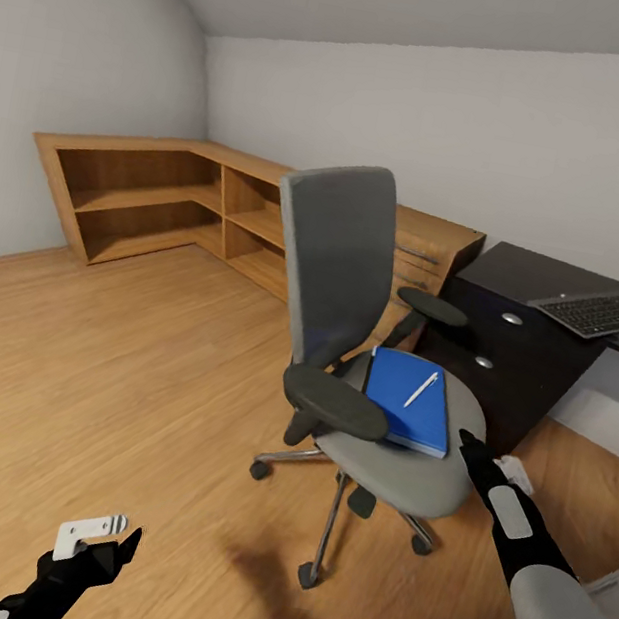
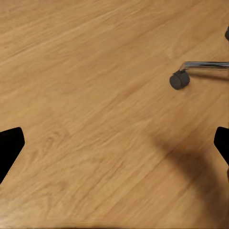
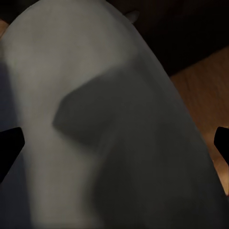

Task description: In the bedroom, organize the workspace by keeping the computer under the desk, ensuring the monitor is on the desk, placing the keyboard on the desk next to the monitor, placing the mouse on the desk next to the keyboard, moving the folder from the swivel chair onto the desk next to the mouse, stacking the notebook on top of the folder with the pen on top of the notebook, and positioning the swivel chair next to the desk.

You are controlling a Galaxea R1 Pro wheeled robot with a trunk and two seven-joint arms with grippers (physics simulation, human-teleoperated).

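While parked on the wood floor [image 1: 113,387] in front of the black desk [image 1: 518,336], swivel chair [image 1: 354,287] with blue folder [image 1: 410,400] flat on the grey seat, white pen [image 1: 421,389] lying on top of it. Keyboard [image 1: 605,313] up on the tabletop. Right gripper [image 3: 114,143] at the seat's front edge, fingers [image 3: 9,145] wide apart. Left gripper [image 2: 114,143] low over bare floor, fingers [image 2: 9,143] wide apart too, near a chair caster [image 2: 179,79].

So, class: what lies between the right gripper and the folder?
In the head view, just a strip of bare grey chair seat separates the right gripper from the folder, which carries a pen.
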